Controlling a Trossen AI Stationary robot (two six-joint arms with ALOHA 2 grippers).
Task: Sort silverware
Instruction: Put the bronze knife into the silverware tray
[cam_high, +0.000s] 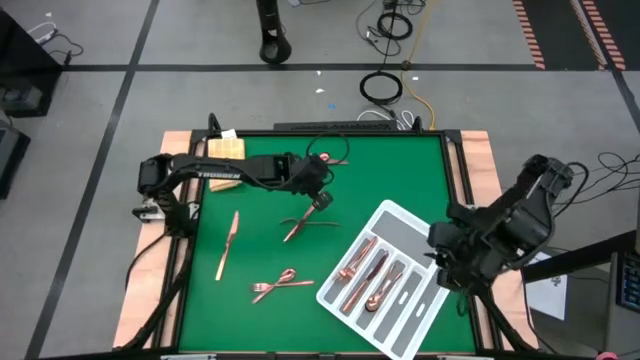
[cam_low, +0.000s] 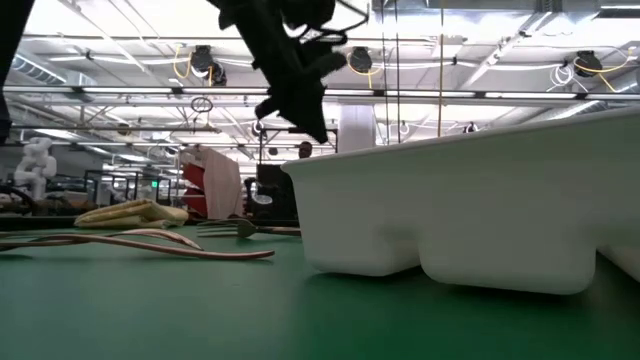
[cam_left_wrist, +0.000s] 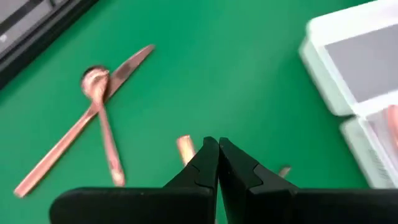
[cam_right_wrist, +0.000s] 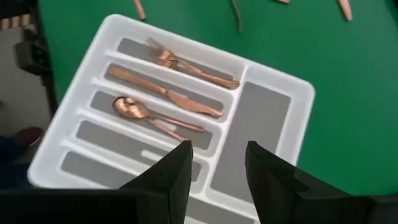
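right jaws (cam_right_wrist: 217, 165) parted above tray's silverware (cam_right_wrist: 168, 93), left jaws (cam_left_wrist: 217, 163) shut over table pieces (cam_left_wrist: 93, 134)

One tray (cam_high: 405, 222), two arms, and silverware (cam_high: 372, 275) partly overlapped.

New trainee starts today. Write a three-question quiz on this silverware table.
1. True or false: the white divided plastic tray already holds a copper fork, knife and spoon.
2. Which hand hangs open above the tray? A left B right
3. Fill in: on the green mat, a copper spoon lies crossed with a copper ___.

Key: 1 true; 2 B; 3 knife.
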